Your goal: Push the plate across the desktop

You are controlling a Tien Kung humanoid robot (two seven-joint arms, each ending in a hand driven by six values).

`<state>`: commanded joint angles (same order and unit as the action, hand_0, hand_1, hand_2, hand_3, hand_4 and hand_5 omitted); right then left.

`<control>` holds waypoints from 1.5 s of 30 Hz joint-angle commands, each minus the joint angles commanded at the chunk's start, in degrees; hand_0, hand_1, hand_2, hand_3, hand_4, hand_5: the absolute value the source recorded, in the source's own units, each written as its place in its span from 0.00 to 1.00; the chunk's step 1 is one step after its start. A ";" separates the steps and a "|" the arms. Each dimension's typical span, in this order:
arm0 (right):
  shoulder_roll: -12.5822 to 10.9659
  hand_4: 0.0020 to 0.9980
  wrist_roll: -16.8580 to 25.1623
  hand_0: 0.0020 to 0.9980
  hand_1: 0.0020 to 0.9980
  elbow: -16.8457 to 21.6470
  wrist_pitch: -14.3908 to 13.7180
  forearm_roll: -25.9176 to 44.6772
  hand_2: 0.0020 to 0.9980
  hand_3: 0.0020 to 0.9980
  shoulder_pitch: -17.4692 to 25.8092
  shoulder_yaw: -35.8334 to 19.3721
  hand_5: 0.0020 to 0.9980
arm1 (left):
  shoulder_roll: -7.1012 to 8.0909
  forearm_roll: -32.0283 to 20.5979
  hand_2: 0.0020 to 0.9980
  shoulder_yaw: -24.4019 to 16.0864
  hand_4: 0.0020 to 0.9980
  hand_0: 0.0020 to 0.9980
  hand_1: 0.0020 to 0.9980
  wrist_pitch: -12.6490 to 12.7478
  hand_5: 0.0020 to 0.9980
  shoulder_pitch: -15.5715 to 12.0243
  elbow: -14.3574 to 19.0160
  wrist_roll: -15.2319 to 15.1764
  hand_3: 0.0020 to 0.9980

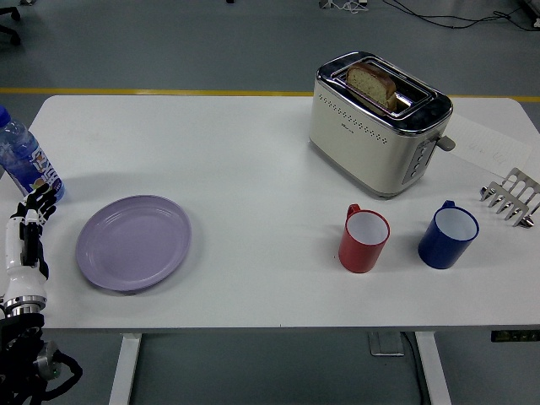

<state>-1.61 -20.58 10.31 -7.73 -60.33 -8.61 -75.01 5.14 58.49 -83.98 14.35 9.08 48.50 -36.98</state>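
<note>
A lilac plate (133, 242) lies flat on the white table (253, 169), near its left front. My left hand (32, 221) reaches in over the table's front edge, at the left, fingers extended and holding nothing. It is a short way left of the plate and not touching it. My right arm is out of view.
A water bottle (24, 160) stands at the far left, just behind my left hand. A cream toaster (378, 122) with a bread slice stands at the back right. A red mug (364, 240), a blue mug (448, 234) and a metal toast rack (511, 197) are at the right.
</note>
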 joint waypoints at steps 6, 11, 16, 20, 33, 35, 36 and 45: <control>0.03 0.15 0.03 0.51 0.48 0.00 -0.05 0.47 0.58 0.54 -0.18 0.32 0.29 | -0.30 -1.63 0.87 1.17 0.51 0.85 0.85 1.44 1.00 0.64 -0.84 0.00 0.81; 0.03 0.15 0.01 0.51 0.48 0.00 -0.03 0.35 0.58 0.54 -0.26 0.35 0.29 | -0.75 -2.73 0.87 1.94 0.50 0.85 0.85 2.09 1.00 1.21 -1.22 0.00 0.79; 0.09 0.15 -0.06 0.51 0.48 0.00 -0.07 0.40 0.58 0.54 -0.27 0.48 0.29 | -1.15 -3.29 0.86 2.93 0.49 0.84 0.85 2.63 1.00 1.80 -1.45 0.00 0.79; 0.10 0.15 -0.09 0.51 0.48 0.00 -0.07 0.30 0.58 0.54 -0.25 0.48 0.29 | -1.37 -3.48 0.86 3.52 0.49 0.84 0.85 2.95 1.00 1.97 -1.22 0.00 0.78; 0.25 0.15 -0.19 0.51 0.48 0.00 -0.06 0.02 0.58 0.54 -0.35 0.34 0.28 | -1.87 -3.31 0.86 5.27 0.49 0.84 0.85 2.75 1.00 2.67 -0.86 0.00 0.78; 0.26 0.15 -0.18 0.51 0.48 0.00 -0.06 0.10 0.58 0.54 -0.36 0.40 0.28 | -1.93 -3.37 0.86 5.56 0.49 0.84 0.85 2.52 1.00 2.70 -0.95 0.00 0.78; 0.26 0.15 -0.18 0.51 0.48 0.00 -0.06 0.12 0.58 0.54 -0.36 0.42 0.28 | -1.95 -3.39 0.86 5.63 0.49 0.84 0.85 2.46 1.00 2.70 -0.97 0.00 0.78; 0.27 0.15 -0.16 0.51 0.48 0.00 -0.04 0.10 0.58 0.54 -0.33 0.43 0.28 | -2.19 -4.04 0.86 6.93 0.48 0.84 0.85 2.31 1.00 2.74 -0.87 0.00 0.78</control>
<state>-1.35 -20.75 10.31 -7.76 -60.23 -8.94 -74.57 2.94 54.45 -77.05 16.66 11.82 47.64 -36.98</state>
